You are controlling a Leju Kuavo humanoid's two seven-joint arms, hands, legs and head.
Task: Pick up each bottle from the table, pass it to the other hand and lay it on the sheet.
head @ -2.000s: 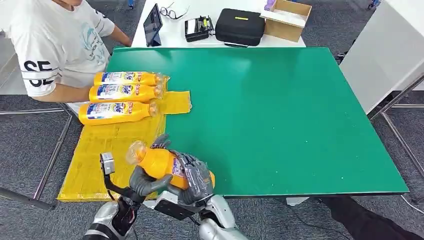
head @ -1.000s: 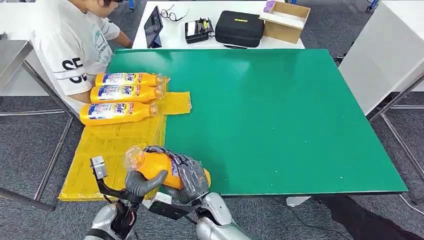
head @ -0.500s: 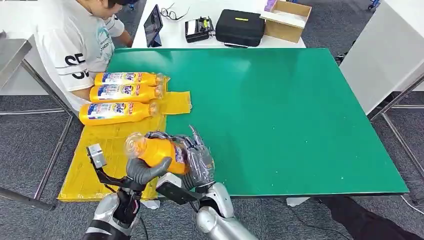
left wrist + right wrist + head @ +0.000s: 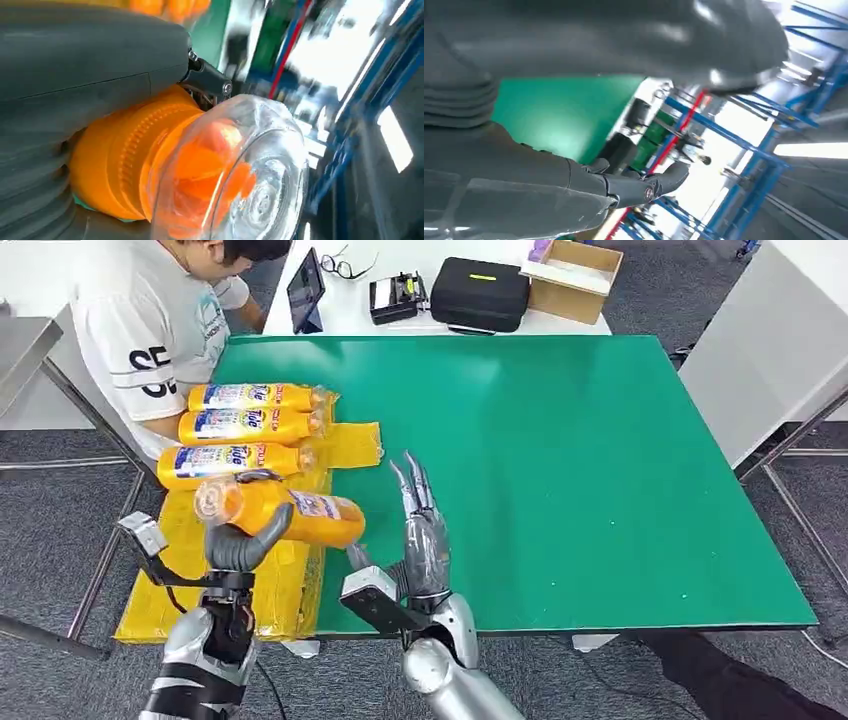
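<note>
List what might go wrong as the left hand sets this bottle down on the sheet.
1. The left hand grips the held bottle near its cap end, so the long body may sag or slip.
2. It hangs close over the nearest laid bottle; lowering here may knock it.
3. The yellow sheet looks wrinkled, so a bottle could roll.

Bright, even overhead light, soft shadows; both wrist views motion-blurred, with blown-out ceiling lights.

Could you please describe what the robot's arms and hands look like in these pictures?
Both arms are silver with rounded shells. The left hand has a thick grey thumb; the right hand has slender, dark grey fingers. A black bracket carrying a small boxy camera sticks out at each wrist. Grey ribbed covers appear in the wrist views.
</note>
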